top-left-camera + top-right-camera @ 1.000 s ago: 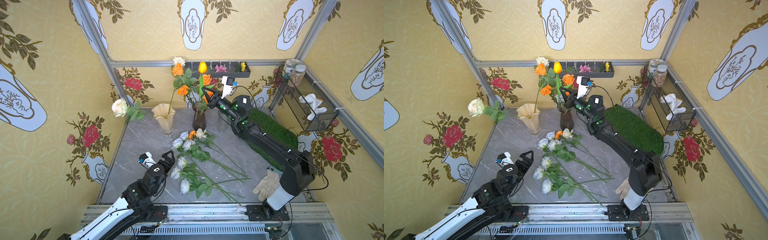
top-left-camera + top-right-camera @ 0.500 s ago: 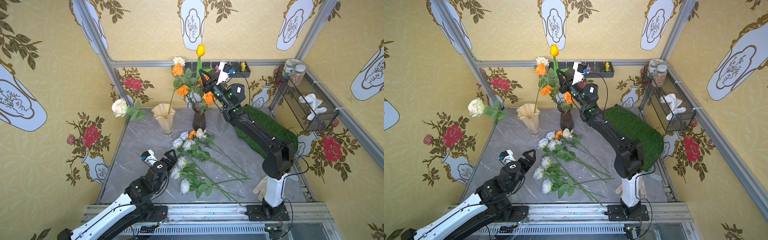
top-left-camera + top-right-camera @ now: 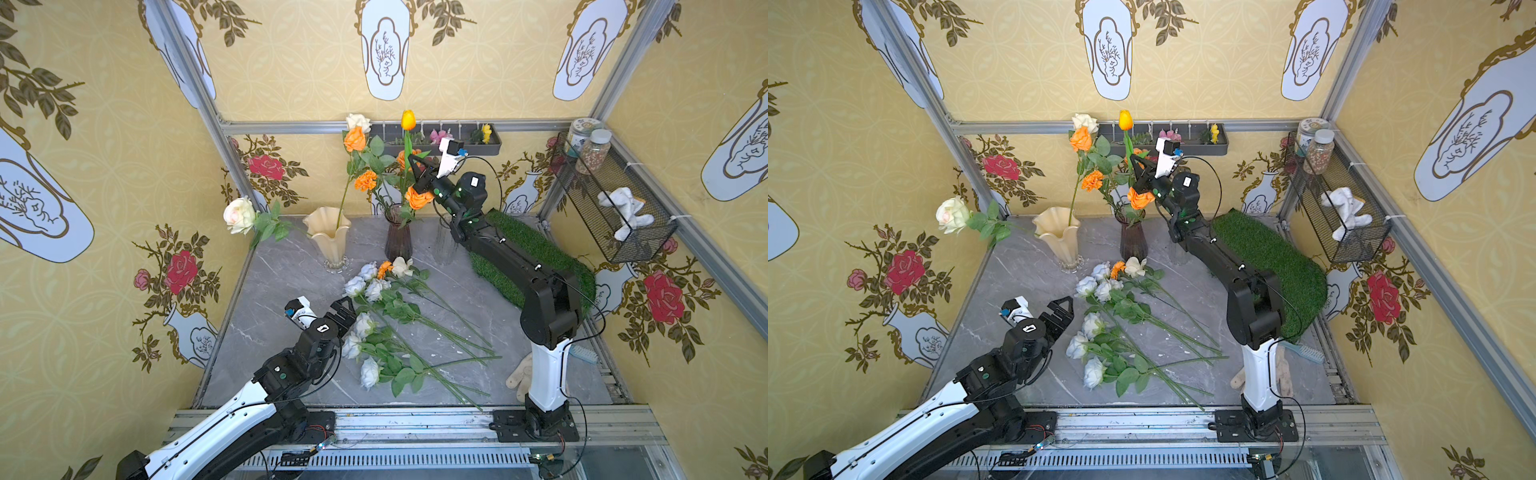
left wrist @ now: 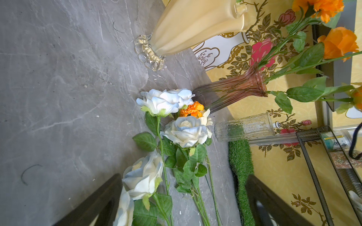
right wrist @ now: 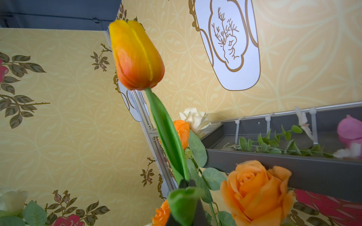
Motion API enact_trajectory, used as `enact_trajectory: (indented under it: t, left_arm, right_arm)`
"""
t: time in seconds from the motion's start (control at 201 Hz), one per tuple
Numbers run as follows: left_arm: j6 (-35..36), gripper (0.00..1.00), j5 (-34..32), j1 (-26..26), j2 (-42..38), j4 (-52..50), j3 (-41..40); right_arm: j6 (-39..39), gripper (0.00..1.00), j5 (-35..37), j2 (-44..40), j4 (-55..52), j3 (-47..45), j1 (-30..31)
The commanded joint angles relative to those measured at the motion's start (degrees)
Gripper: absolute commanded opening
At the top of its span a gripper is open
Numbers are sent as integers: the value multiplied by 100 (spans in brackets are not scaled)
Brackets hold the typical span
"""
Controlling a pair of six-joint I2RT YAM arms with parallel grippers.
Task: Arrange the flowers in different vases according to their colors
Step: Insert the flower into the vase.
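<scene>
My right gripper [image 3: 413, 162] [image 5: 187, 184] is shut on the green stem of an orange-yellow tulip [image 3: 408, 119] [image 5: 135, 54], held upright above the dark purple vase [image 3: 398, 239] [image 4: 229, 92], which holds orange flowers [image 3: 417, 198]. The cream-yellow vase [image 3: 328, 235] holds a cream-white rose [image 3: 240, 215] leaning left. The clear glass vase [image 3: 446, 245] [image 4: 244, 127] stands behind my right arm. Pale blue-white roses [image 3: 365, 286] [image 4: 186, 131], an orange marigold [image 3: 384, 268] and a cream rose lie on the table. My left gripper [image 3: 345, 307] [image 4: 183, 178] hangs open over their heads.
A green grass mat [image 3: 536, 257] lies at the right. A wire basket [image 3: 611, 199] with jars hangs on the right wall. A dark tray [image 3: 436, 141] with small sprigs runs along the back wall. A glove [image 3: 519, 374] and a brush [image 3: 584, 355] lie by the right arm's base.
My right gripper lifted the tulip high, then brought it down a little over the purple vase. My left gripper crept forward toward the roses on the table, still open.
</scene>
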Motion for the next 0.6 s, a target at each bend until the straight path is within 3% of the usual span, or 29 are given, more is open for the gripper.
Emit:
enact_trajectory:
  t: [0.0,0.1,0.12,0.144,0.199,0.244,0.289,0.598]
  left_arm:
    - [56,100,-47,10,42,103,30]
    - [55,100,-47,11,63,108,33]
    - [54,100,-51,10,72,108,38]
    - [54,100,-50,10,70,106,44]
    - [52,100,-47,10,81,112,48]
    - [57,100,-39,10,86,106,54]
    - [63,100,-39,10,90,109,51]
    - [52,100,-26,10,16,117,19]
  right_arm:
    - [145,0,-174,-16,461,-196,18]
    - [154,0,-246,-70,395,-370,34]
    - [140,4,-267,-82,358,-385,34]
    - [136,17,-289,-104,316,-402,34]
    - [85,57,-280,-197,248,-507,27]
    - [25,77,-219,-308,245,-647,26]
    - [-42,90,-162,-440,245,-769,32]
    - [-352,96,-221,-1197,-881,-651,-164]
